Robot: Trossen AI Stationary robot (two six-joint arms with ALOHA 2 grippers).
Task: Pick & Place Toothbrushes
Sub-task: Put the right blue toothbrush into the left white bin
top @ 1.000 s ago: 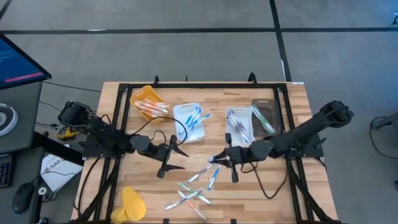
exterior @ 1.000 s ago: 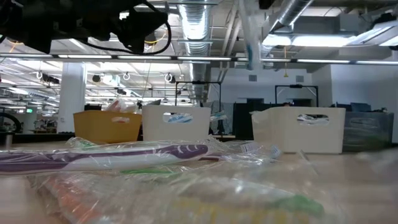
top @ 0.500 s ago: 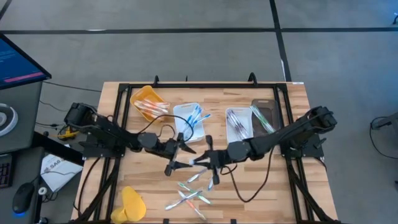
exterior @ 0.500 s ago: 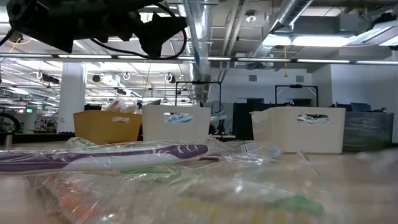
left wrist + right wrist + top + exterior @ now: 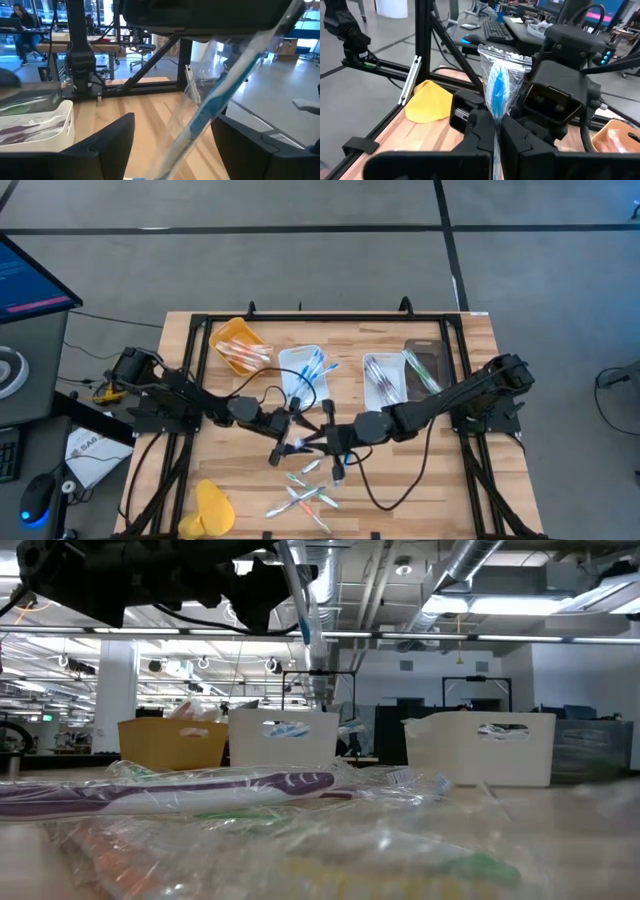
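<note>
Right end effector [image 5: 495, 131] pinching a blue wrapped toothbrush [image 5: 496, 90] above mid-desk [image 5: 470, 330]. Left end effector [image 5: 167, 145] spread, fingers either side of the same toothbrush, apparently not touching. More toothbrushes [image 5: 310, 490] lying below.

Both dark arms reach out well above the middle of the bench, their claws meeting almost tip to tip. The right claw [image 5: 318, 444], fingers [image 5: 481, 131] pinched together, clamps a wrapped blue toothbrush [image 5: 496, 90]. The left claw [image 5: 300, 430] faces it with fingers [image 5: 116, 141] spread wide on either side of the toothbrush.
</note>
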